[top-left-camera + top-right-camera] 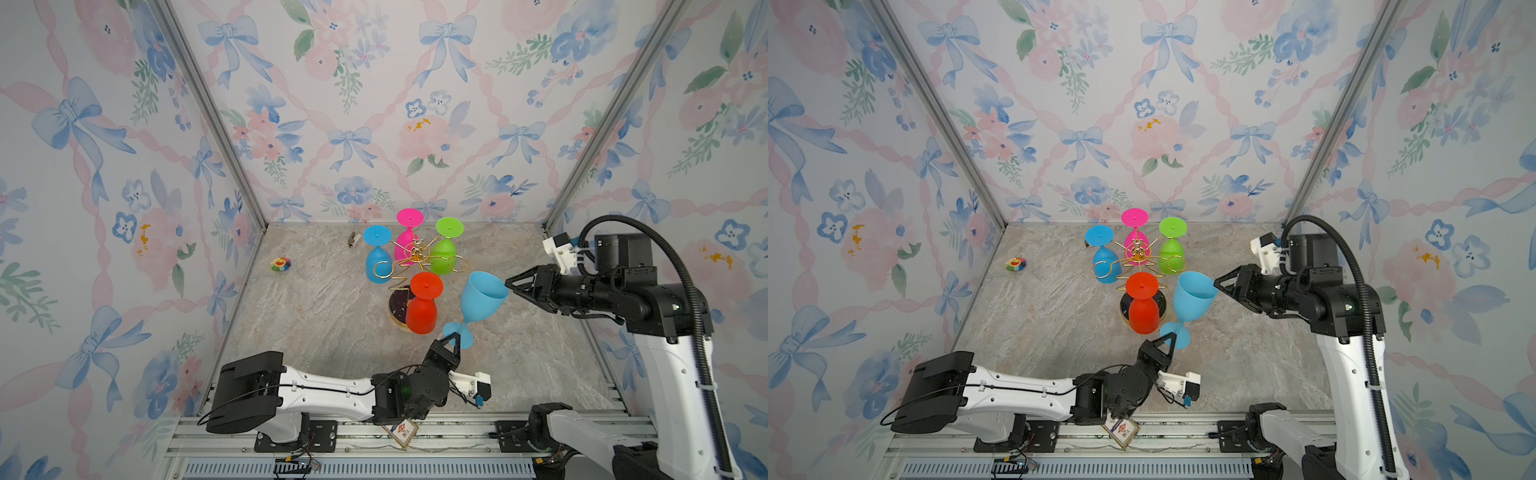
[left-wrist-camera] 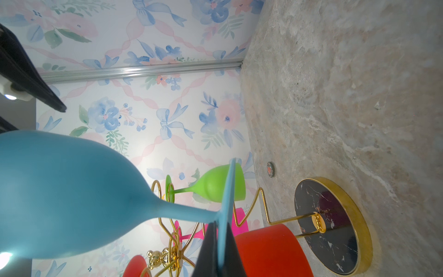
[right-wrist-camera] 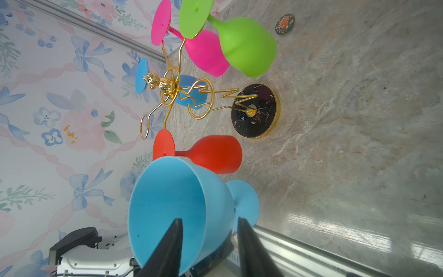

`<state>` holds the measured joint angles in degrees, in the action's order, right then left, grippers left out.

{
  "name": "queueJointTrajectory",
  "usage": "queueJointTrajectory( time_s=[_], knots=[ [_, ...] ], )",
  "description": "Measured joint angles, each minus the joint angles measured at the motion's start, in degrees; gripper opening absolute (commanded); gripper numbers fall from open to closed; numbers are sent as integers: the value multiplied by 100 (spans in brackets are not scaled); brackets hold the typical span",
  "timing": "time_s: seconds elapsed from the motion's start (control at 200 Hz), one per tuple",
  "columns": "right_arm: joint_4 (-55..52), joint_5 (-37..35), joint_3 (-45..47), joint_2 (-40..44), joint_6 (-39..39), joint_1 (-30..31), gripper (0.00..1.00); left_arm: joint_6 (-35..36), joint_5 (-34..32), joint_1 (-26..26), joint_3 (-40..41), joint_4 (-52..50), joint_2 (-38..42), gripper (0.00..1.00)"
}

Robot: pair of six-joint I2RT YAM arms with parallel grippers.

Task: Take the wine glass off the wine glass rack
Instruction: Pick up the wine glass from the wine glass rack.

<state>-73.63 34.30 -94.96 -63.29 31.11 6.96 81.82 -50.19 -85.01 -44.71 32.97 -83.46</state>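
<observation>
- The wine glass rack [image 1: 417,252] stands on the counter [image 1: 324,324], toward the back.
- Hanging glasses ring it, foot up: a left glass [image 1: 378,262], a back glass [image 1: 409,241], a back-right glass [image 1: 445,253] and a front glass [image 1: 422,309].
- The wine glass [image 1: 482,297] is in the air to the right of the rack and apart from it, tilted, bowl above foot.
- The left tool [image 1: 451,338] pinches its foot from the front.
- The right tool [image 1: 508,286] straddles its rim from the right, one finger inside the bowl and one outside.
- A small toy [image 1: 280,263] lies well left of the rack, and a badge [image 1: 354,240] behind-left of it.
</observation>
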Motion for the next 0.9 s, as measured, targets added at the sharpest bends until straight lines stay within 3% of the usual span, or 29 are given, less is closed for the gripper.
queueJointTrajectory(
  time_s=[0.435,0.68,0.805,0.9],
  knots=[
    [-649,-66,-4,-426,-201,356,22,385,-105,-11,293,310,-66,0],
    [-955,-63,-2,-686,-313,468,15,682,-216,-11,852,686,-111,0],
    [-1012,-13,66,-695,-326,485,15,809,-227,-11,1043,732,-111,0],
    [-1047,-7,127,-704,-345,490,24,887,-234,-11,1086,879,-111,0]
  ],
)
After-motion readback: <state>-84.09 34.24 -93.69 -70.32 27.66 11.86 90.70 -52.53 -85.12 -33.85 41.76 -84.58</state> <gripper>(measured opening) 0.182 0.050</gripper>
